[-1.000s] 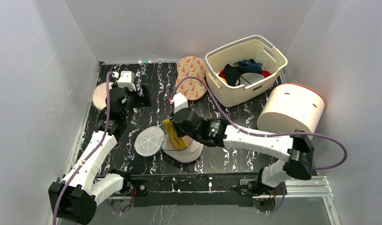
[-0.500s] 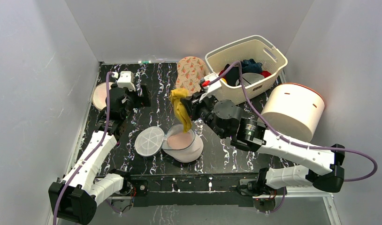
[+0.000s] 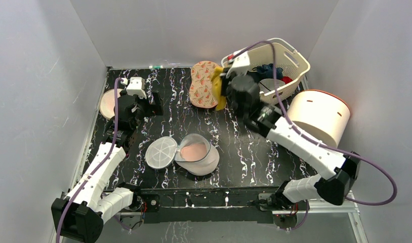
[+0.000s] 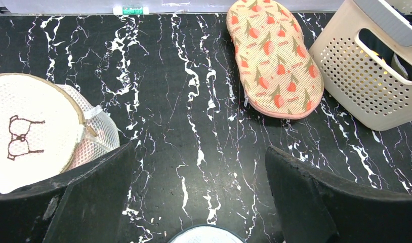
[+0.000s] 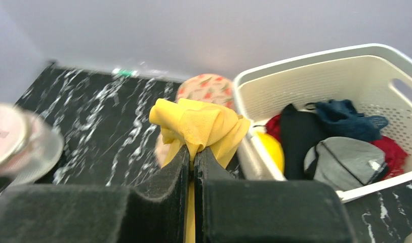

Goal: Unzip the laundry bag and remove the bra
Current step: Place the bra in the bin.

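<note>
The laundry bag (image 3: pixel 197 155) lies open near the front middle of the table, with a pinkish inside showing. Its round white mesh lid (image 3: pixel 161 152) is flipped out to the left, and the lid's edge shows at the bottom of the left wrist view (image 4: pixel 206 234). My right gripper (image 3: pixel 220 87) is shut on a yellow bra (image 3: pixel 217 91) and holds it in the air beside the cream basket's left wall. The bunched bra (image 5: pixel 199 123) sits above my closed right gripper (image 5: pixel 195 152). My left gripper (image 3: pixel 152 105) is open and empty over the back left of the table (image 4: pixel 199 152).
The cream slotted basket (image 3: pixel 290 75) with several garments stands at the back right, also in the right wrist view (image 5: pixel 315 76). A strawberry-print pouch (image 3: pixel 203 85) lies beside it. A large cream drum (image 3: pixel 315 119) lies at the right. A second round bag with a bra drawing (image 4: pixel 27 131) sits far left.
My right gripper has lifted the yellow bra out of the open laundry bag and carried it up and back to the basket's left side. The left arm has not moved.
</note>
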Controlling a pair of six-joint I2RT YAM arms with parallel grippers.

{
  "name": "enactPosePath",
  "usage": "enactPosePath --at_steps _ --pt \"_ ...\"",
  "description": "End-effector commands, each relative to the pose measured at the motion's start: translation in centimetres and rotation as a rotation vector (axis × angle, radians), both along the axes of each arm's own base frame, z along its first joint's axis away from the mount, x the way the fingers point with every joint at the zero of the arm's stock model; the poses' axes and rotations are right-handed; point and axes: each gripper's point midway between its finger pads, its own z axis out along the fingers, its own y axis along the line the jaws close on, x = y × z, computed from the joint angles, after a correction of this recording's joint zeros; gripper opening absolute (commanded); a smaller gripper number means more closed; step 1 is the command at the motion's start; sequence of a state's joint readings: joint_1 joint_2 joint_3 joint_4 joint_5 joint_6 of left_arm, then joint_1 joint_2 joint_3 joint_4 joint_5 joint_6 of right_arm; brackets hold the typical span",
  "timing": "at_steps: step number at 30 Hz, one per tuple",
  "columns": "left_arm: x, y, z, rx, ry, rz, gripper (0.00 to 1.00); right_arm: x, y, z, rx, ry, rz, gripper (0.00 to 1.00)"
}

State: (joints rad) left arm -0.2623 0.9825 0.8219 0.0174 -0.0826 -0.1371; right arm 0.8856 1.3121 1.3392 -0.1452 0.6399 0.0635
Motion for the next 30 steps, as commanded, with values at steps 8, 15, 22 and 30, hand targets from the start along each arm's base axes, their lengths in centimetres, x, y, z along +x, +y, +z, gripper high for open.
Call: enactPosePath --at_steps 8,15,22,30 --pt "-0.5 -0.2 1.8 0.002 -0.059 -0.008 0.98 14.3 -13.7 4.8 0.201 0.001 -0.282 0.00" --pt "-0.7 -0.5 2.0 0.010 -0.072 -0.016 0.98 21.3 -16.2 -2.4 0.101 0.151 -0.373 0.20" --pt "-0.8 -0.7 2.1 0.013 -0.075 -0.022 0.98 22.1 -12.3 -6.3 0.094 0.361 -0.193 0.58" --pt "-0.7 -0.9 1.8 0.009 -0.067 -0.033 0.98 15.5 -10.6 -4.2 0.179 0.341 -0.017 0.69"
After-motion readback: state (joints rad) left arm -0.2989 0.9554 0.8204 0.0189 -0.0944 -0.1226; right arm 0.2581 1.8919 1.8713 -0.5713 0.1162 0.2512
